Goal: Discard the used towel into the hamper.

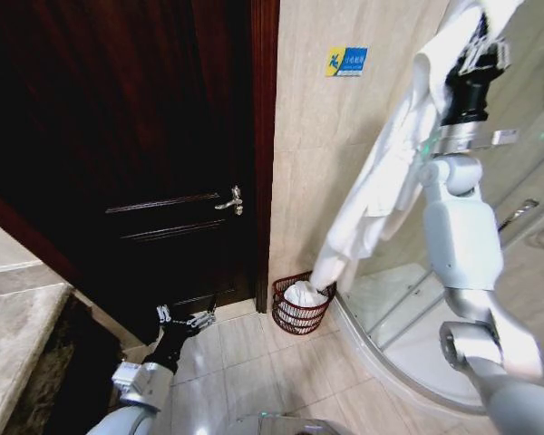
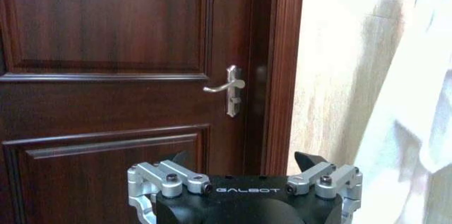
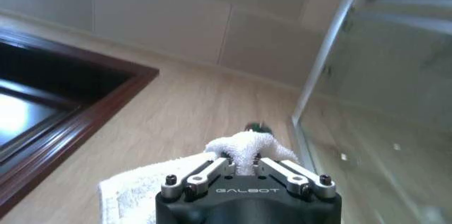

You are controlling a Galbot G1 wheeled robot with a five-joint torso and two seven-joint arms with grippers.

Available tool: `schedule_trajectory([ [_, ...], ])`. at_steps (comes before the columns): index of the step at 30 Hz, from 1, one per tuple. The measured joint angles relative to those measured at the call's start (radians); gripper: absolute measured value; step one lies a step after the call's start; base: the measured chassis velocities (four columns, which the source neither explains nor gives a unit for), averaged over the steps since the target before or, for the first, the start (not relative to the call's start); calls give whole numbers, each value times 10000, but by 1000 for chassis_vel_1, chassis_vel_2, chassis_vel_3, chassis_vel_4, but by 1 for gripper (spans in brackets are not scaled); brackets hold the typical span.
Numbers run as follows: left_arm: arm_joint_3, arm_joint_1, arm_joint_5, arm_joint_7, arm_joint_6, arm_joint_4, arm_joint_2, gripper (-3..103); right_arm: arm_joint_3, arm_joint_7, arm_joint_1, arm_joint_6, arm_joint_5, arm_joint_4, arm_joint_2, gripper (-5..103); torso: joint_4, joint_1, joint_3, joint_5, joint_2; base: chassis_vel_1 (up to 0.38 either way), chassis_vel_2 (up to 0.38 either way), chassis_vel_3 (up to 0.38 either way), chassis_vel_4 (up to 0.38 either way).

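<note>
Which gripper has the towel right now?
The right gripper, raised high, fingers shut on the towel hanging into the hamper. The left gripper is low, open, empty.

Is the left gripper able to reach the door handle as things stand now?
Probably yes. The left gripper is open, holds nothing and faces the door handle with free space between them. The towel hangs from the right gripper, off to the side.

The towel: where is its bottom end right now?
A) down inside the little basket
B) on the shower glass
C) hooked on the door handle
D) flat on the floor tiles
A: the towel hangs from the raised right gripper, and its lower end sits inside the hamper by the wall.
</note>
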Motion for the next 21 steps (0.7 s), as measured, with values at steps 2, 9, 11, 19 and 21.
schedule_trajectory([
  [2, 0, -1, 0, -1, 0, 0, -1, 100, 91, -77, -541, 47, -50, 3, 96, 5, 0, 1, 2, 10, -1, 0, 0, 0, 0],
  [9, 0, 0, 0, -1, 0, 0, 0, 100, 265, -187, -1417, 162, -128, -92, 354, 5, -2, 0, 0, 0, 0, 0, 0, 0, 0],
  [11, 0, 0, 0, -1, 0, 0, 0, 100, 267, -244, -1659, 245, -141, -285, 485, 5, -1, -1, 0, 0, 0, 0, 0, 0, 0],
  [19, 0, 0, 0, 0, 0, 0, 0, 100, 86, -456, -2538, 477, -296, -587, 916, 5, -1, 0, 0, 0, 0, 0, 0, 0, 0],
  [21, 0, 0, 0, -1, 0, 0, 0, 100, 41, -508, -2608, 539, -334, -683, 1006, 5, 0, 0, 0, 0, 0, 0, 0, 0, 0],
])
